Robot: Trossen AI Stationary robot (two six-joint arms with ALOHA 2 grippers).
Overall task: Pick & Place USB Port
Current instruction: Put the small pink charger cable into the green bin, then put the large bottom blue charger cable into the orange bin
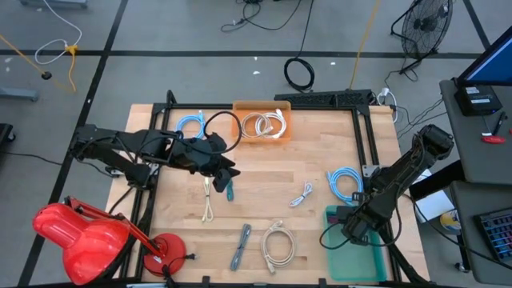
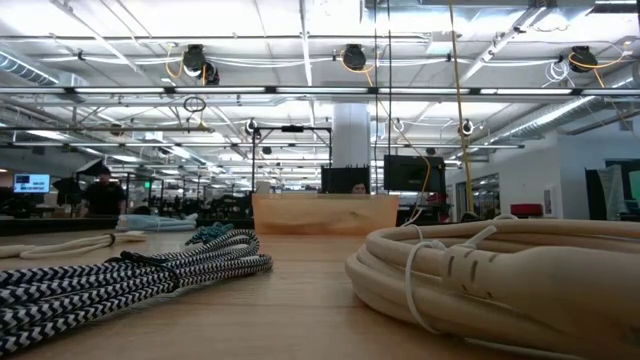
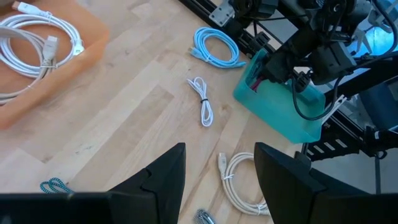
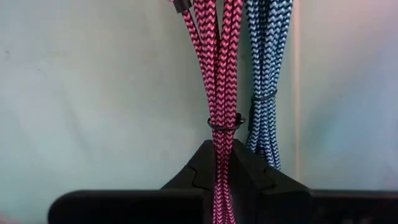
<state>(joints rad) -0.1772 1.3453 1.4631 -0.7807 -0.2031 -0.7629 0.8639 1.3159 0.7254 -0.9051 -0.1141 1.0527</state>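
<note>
Between the right gripper's closed fingers sits a pink-and-black braided USB cable bundle, hanging inside the teal plastic bin beside a blue braided bundle. Light, limp; best held near its tie. Left gripper hovers open.

overhead, tabletop-level, two wrist views

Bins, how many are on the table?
2. An orange plastic bin sits at the far edge of the wooden table, holding white coiled cables. A teal plastic bin sits at its near right corner; the right claw there grips a pink braided cable.
</note>
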